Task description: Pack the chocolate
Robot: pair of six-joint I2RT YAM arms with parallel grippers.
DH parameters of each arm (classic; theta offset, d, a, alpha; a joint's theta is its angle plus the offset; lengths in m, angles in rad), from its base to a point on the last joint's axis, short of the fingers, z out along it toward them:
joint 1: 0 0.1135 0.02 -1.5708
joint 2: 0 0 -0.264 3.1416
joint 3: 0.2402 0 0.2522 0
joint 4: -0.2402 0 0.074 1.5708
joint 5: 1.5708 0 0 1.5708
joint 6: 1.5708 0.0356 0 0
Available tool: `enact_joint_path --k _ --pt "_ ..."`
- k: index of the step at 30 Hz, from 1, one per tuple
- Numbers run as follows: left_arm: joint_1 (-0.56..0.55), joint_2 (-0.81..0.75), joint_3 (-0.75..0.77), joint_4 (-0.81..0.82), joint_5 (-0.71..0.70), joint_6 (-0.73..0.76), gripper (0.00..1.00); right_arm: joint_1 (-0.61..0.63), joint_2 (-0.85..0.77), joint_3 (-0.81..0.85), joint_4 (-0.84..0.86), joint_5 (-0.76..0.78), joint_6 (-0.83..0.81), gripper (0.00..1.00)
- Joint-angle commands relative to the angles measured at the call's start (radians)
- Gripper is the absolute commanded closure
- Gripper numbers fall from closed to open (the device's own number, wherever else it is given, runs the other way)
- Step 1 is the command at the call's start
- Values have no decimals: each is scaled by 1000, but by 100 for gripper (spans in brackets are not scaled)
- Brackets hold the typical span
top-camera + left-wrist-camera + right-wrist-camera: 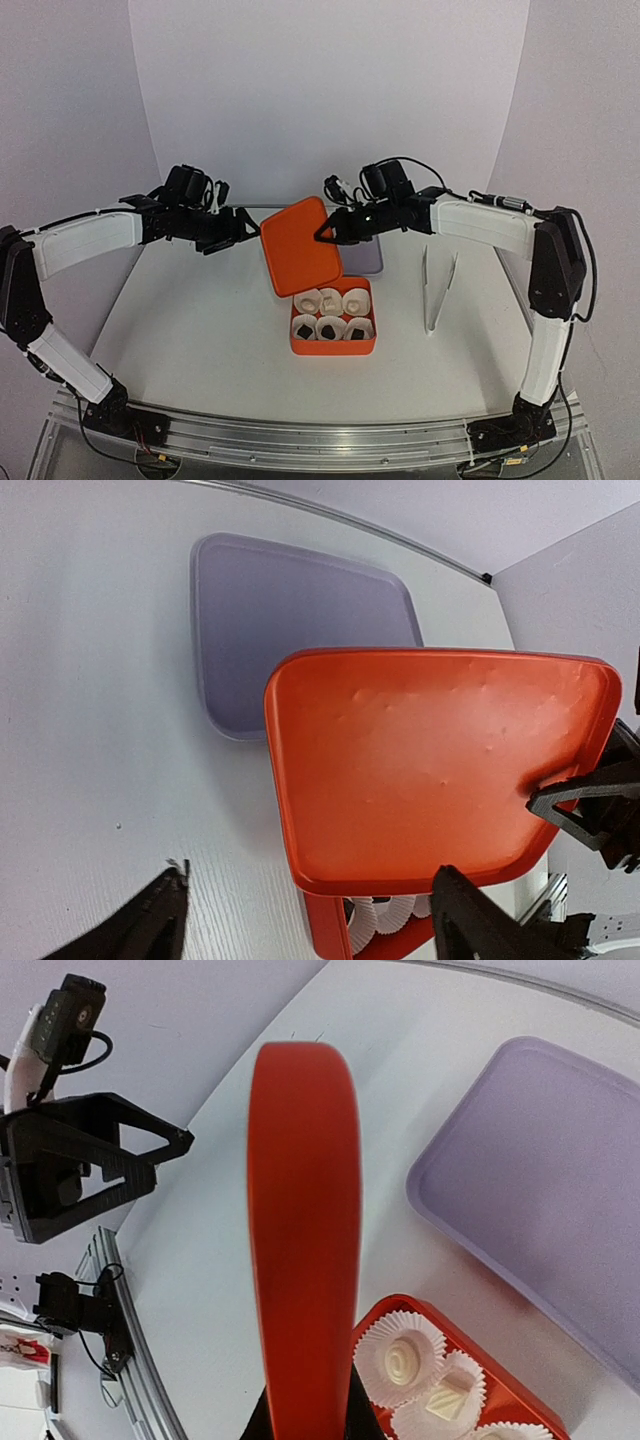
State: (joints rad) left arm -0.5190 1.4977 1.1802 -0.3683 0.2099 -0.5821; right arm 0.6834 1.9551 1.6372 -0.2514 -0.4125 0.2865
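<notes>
Right hand (324,233) pinches the 3 o'clock edge of the tilted orange lid (300,245); left hand (238,232) gapes empty at its 9 o'clock. The chocolate (329,328) fills the orange box (333,349) just beyond the lid's 6 o'clock edge, unobstructed; tweezers (440,285) lie apart at 3 o'clock.

The chocolate (328,329) lies in the box (333,350), lid (300,245) above, tweezers (438,290) at right.

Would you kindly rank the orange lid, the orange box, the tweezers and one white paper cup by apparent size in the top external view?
1. orange lid and orange box: about alike. The lid is held up nearer the camera, so I would not rank these two.
2. tweezers, long but thin.
3. paper cup.
</notes>
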Motion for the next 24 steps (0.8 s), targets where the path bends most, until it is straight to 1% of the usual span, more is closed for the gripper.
enact_joint_path --k 1,2,5,8,11,15,22,24 --pt "-4 -67 90 -4 48 -22 4 7 -131 -23 14 124 -271 100" --pt "-4 -71 105 -9 63 -30 1 14 -146 -30 15 174 -341 100" --pt "-4 -87 144 -19 84 -91 0 50 -178 -41 38 356 -575 100" --pt "-4 -104 163 17 134 -174 0 100 -197 -75 164 507 -812 100" --pt "-3 -104 193 61 179 -261 0 149 -204 -134 316 566 -980 100" --pt "-3 -114 195 143 170 -362 0 190 -197 -191 531 604 -1140 100" --pt "-4 -110 167 193 167 -500 0 255 -108 -180 780 733 -1350 100" --pt "-4 -117 151 185 132 -521 1 265 -76 -161 824 779 -1382 100"
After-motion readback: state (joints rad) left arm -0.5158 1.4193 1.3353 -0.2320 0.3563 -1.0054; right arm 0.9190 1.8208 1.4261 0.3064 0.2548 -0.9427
